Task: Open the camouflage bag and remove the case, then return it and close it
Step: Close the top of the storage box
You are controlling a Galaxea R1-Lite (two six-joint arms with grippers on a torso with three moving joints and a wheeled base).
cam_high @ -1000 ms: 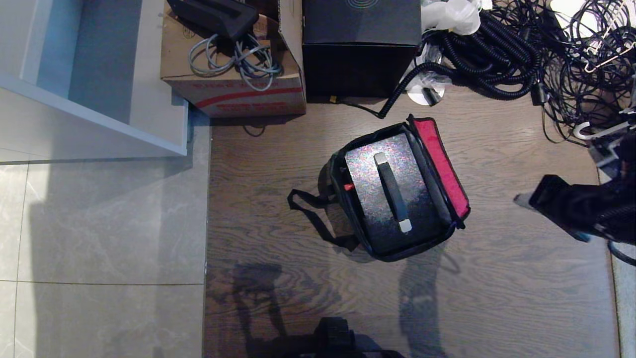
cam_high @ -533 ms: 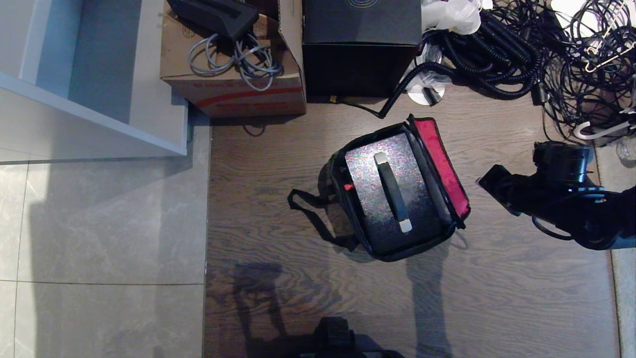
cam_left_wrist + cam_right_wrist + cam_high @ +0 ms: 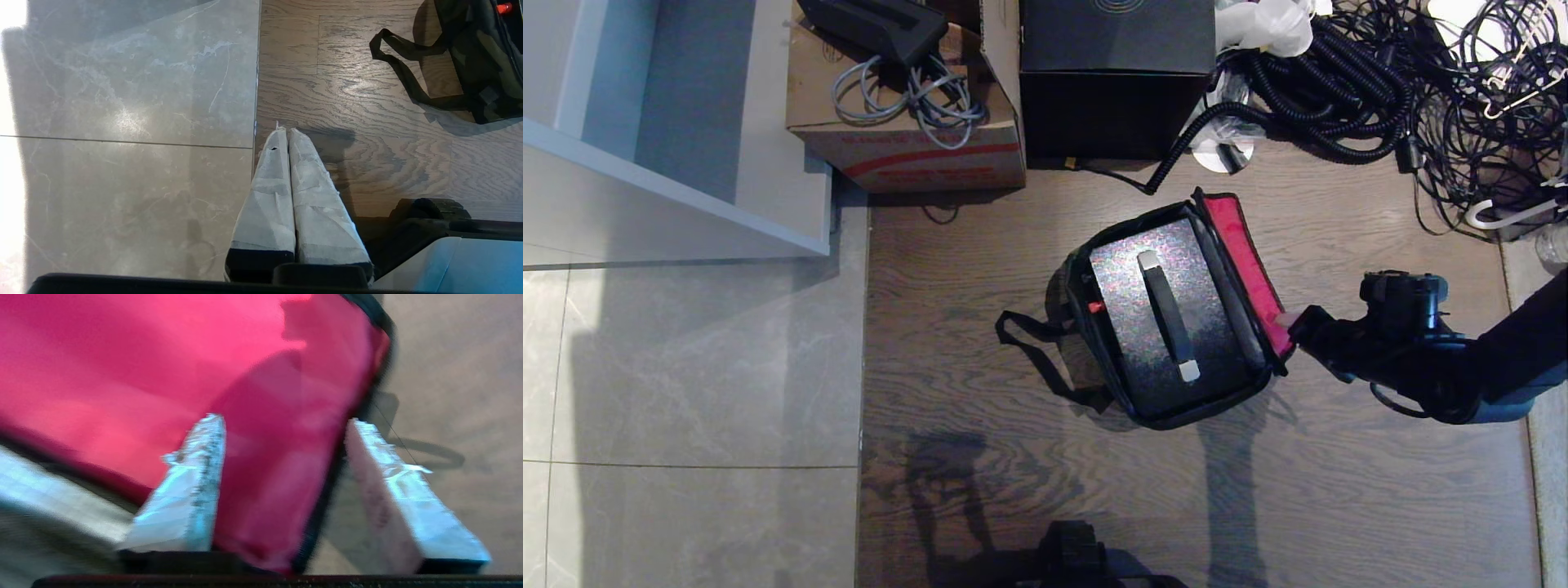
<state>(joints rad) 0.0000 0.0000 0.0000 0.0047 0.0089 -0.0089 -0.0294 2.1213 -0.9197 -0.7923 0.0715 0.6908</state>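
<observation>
With the case (image 3: 1168,318) lying inside the camouflage bag (image 3: 1094,359) on the floor, the closing step looks in hand: the right claw (image 3: 1286,320) straddles the red flap (image 3: 1245,261) edge, open, and must pinch it and swing it over.

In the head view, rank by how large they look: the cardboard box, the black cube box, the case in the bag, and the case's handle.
Largest to smallest as they appear:
1. cardboard box and black cube box: look alike, and both run past the picture's top edge, so no ranking.
2. case, inside the open camouflage bag.
3. handle.
</observation>
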